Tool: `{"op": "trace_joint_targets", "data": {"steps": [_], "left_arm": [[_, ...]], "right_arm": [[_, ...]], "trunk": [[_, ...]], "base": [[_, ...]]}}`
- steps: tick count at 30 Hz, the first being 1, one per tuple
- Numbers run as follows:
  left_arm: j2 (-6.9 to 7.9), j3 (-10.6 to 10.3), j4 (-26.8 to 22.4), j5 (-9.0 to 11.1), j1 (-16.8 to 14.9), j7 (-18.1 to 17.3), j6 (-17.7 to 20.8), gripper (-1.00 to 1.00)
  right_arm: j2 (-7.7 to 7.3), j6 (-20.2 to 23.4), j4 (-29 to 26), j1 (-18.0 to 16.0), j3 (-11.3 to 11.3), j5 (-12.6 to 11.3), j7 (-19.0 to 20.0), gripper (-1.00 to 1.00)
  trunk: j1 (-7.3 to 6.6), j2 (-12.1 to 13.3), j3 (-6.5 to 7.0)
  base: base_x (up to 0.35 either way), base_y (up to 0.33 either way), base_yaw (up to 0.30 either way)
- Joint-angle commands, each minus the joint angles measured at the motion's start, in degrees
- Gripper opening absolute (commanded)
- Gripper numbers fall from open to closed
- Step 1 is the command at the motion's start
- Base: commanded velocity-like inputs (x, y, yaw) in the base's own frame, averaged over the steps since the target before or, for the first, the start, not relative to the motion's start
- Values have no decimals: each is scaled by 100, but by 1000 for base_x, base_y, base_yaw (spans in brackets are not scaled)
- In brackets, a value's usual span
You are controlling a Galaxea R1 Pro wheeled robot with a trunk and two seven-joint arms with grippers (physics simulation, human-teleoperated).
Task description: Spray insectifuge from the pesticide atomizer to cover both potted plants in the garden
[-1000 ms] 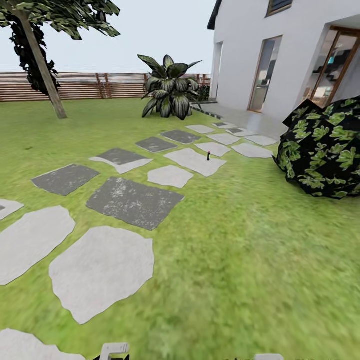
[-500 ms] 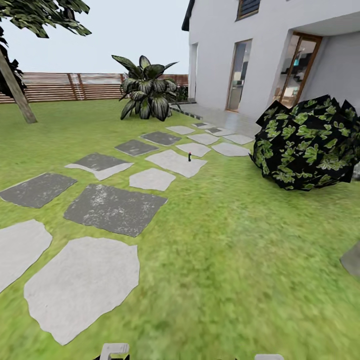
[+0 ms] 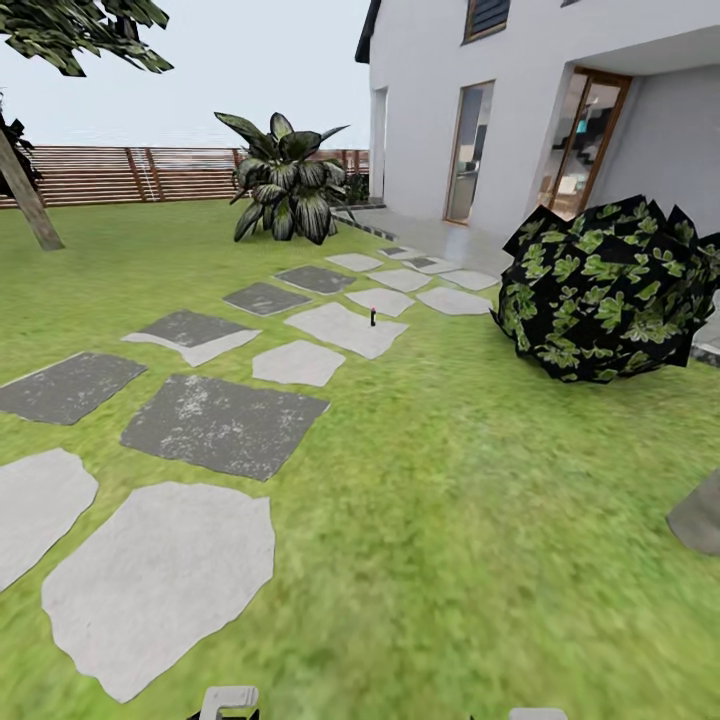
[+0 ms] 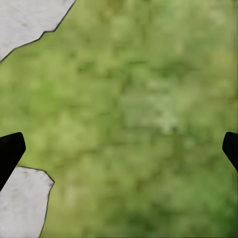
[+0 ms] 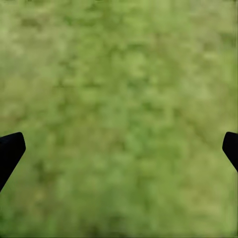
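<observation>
The pesticide atomizer is in view, but the potted plants are not. I stand on the garden lawn (image 3: 450, 480) facing a path of stepping stones (image 3: 225, 425). In the left wrist view my left gripper (image 4: 119, 148) is open, its black fingertips (image 4: 10, 151) far apart over grass and the edges of two pale stones (image 4: 22, 208). In the right wrist view my right gripper (image 5: 119, 148) is open too, over bare grass with nothing between its fingers.
The small dark atomizer with a red dot (image 3: 372, 318) stands on a pale stone mid-path. Behind it grows a big striped agave (image 3: 285, 190) before the slatted fence (image 3: 120, 175). A dark leafy bush (image 3: 610, 290) sits at right by the white house (image 3: 450, 100). A tree trunk (image 3: 25, 200) is far left.
The whole head view has slid left, so the camera has turned right. The bush and house now show more fully. Both grippers look unchanged.
</observation>
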Motion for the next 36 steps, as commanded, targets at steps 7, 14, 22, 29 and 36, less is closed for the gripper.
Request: {"op": "trace_joint_targets", "data": {"steps": [7,14,22,29,36], "left_arm": [[-1,4,4,-2,-2,-5,-20,100],[-1,4,4,4,-1,-5,-20,100],[-1,4,4,4,-2,-5,-19,100],[-1,4,4,5,0,-5,-16,100],[-1,4,4,5,2,-5,-19,100]], "right_arm": [[0,-17,3,-2,4,7,-1,100],[0,-17,3,-2,-2,8,-1,100],[0,-17,0,-2,-3,8,-1,100],[0,-16,3,-2,7,8,-1,100],[0,-17,3,-2,22,8,-1,100]], "trunk": [[-155,281,122],[-309,561,237],[-485,882,338],[-638,1163,433],[-792,1444,556]], "base": [[0,0,0],[0,0,59],[0,0,191],[0,0,149],[0,0,12]]}}
